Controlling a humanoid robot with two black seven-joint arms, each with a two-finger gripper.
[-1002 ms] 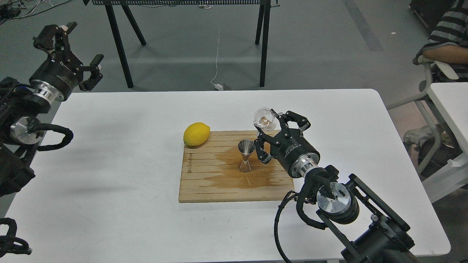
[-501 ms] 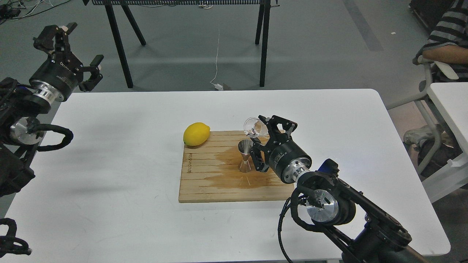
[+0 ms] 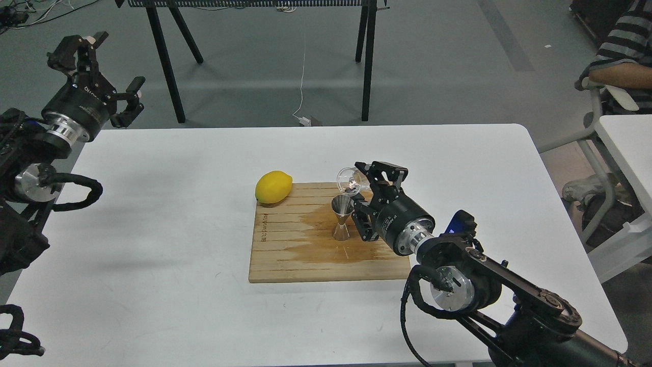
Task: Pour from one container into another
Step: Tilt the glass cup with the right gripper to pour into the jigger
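Right gripper [image 3: 362, 189] is clamping the glass cup [image 3: 350, 180], tipping it on its side with the mouth leaning over the steel jigger [image 3: 342, 217], which is standing upright just below and left of the claw on the wooden board [image 3: 285, 255]; a wet stain [image 3: 316, 224] is spreading around it; a lemon [image 3: 273, 187] is sitting farther left; left gripper [image 3: 97, 71] is hanging spread wide, well apart, beyond the white table [image 3: 153, 204]
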